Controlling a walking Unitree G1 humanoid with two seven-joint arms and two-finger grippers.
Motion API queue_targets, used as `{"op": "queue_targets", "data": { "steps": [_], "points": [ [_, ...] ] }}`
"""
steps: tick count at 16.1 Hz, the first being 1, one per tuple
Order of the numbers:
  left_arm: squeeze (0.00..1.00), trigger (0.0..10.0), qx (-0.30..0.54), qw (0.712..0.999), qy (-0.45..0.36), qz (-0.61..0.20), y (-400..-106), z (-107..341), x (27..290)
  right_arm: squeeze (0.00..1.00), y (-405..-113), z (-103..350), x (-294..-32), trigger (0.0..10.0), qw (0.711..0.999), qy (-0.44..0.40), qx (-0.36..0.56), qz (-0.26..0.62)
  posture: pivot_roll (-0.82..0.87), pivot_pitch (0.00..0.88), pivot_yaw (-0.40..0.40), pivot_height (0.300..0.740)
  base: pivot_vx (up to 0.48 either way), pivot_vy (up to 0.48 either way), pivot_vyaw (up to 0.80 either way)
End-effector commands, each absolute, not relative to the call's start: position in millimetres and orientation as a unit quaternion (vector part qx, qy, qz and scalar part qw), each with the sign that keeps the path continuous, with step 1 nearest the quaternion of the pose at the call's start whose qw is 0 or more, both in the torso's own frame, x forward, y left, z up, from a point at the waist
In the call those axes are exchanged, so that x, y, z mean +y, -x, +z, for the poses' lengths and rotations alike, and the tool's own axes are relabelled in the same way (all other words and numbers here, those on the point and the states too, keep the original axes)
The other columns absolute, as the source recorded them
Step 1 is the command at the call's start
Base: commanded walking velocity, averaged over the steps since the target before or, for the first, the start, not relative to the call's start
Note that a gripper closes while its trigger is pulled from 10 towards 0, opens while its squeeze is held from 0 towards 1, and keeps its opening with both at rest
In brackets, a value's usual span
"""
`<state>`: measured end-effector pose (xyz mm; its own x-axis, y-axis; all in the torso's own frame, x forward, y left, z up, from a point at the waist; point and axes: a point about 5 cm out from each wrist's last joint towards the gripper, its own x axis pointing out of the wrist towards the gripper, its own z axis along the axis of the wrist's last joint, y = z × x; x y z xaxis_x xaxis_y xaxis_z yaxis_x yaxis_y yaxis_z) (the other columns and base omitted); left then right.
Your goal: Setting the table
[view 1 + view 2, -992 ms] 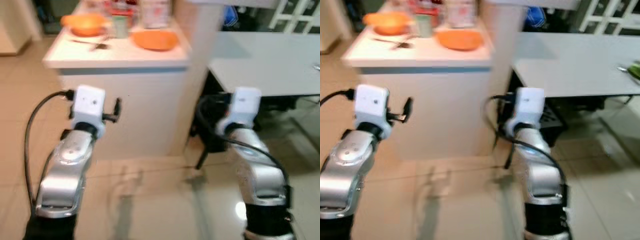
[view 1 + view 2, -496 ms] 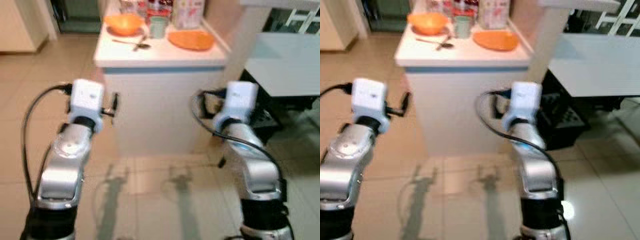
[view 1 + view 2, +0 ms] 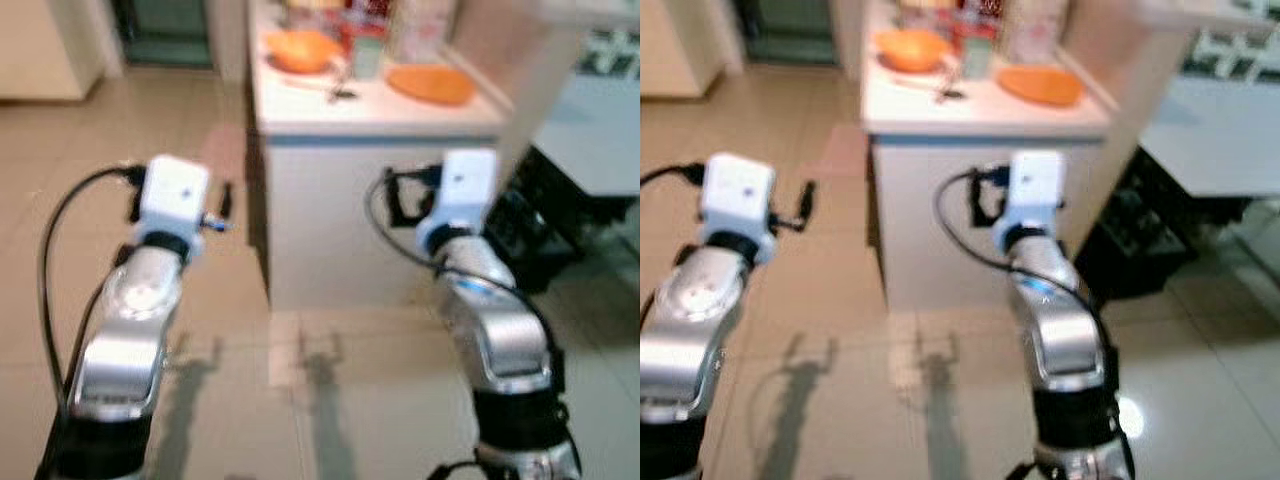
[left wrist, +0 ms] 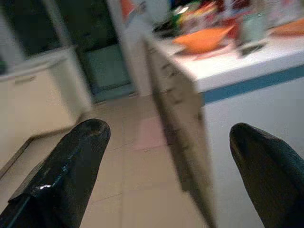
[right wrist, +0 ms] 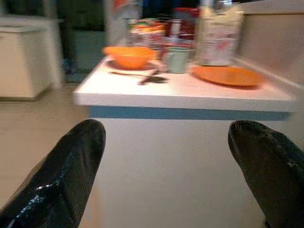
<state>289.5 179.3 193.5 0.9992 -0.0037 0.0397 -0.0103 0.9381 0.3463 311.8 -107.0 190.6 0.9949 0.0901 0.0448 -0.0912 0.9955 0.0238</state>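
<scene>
- The left gripper (image 4: 166, 175) is raised before the robot, short of the white table (image 3: 380, 115) and off its left-hand corner; its jaws stand wide apart with nothing between them.
- The right gripper (image 5: 166, 171) is raised at about the same height, facing the near side of the table; its jaws are also wide apart and empty.
- A black cable (image 3: 55, 250) loops from the left wrist down along the silver arm; another curls beside the right wrist.
- Beige tiled floor (image 3: 300, 400) lies between the robot and the table, with the arms' shadows on it.
- The table's white front, with a blue strip under the top edge, faces the robot, well apart from both grippers.
- On the table, an orange plate (image 5: 228, 75) lies toward its right side, nearest the front edge.
- Left of the plate a spoon (image 5: 145, 76) lies on the top; just behind it are an orange bowl (image 5: 130, 56) and a pale green cup (image 5: 176, 59).
- A printed carton (image 5: 217, 40) stands behind the plate, with a red container and other blurred packets along the table's back.
- To the right of the table a grey surface (image 3: 1220, 130) extends off, with dark objects under it, too blurred to name.
- Left of the table and farther off are cream cabinets (image 4: 38, 99) and a dark doorway (image 3: 165, 35).
</scene>
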Motion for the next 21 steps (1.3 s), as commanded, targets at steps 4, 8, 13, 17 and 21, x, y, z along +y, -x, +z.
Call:
{"op": "queue_targets", "data": {
  "steps": [4,8,13,17,21],
  "points": [
    [0.0,10.0,-0.046,0.991,-0.127,0.004,-293,202,167,0.0,-314,187,-119,10.0,0.999,-0.021,-0.006,0.035,0.09,0.0,-0.058,0.74,0.0,-0.12,0.0],
    [0.0,10.0,-0.048,0.987,-0.153,0.022,-292,196,166,0.0,-312,179,-125,10.0,1.0,-0.011,0.017,0.023,0.09,0.0,-0.068,0.74,0.0,0.0,0.0],
    [0.0,10.0,-0.056,0.988,-0.143,0.012,-288,198,167,0.0,-312,183,-127,10.0,1.0,0.008,0.008,0.022,0.08,0.0,-0.07,0.74,0.108,0.0,-0.34],
    [0.0,10.0,-0.049,0.988,-0.145,-0.001,-283,193,161,0.0,-311,180,-127,10.0,0.999,0.025,0.0,0.02,0.09,0.0,-0.072,0.74,0.291,0.0,0.0],
    [0.0,10.0,-0.041,0.989,-0.143,0.004,-280,188,168,0.0,-309,182,-128,10.0,0.999,0.031,-0.006,0.025,0.07,0.0,-0.076,0.74,0.291,0.0,0.0]
  ]
}}
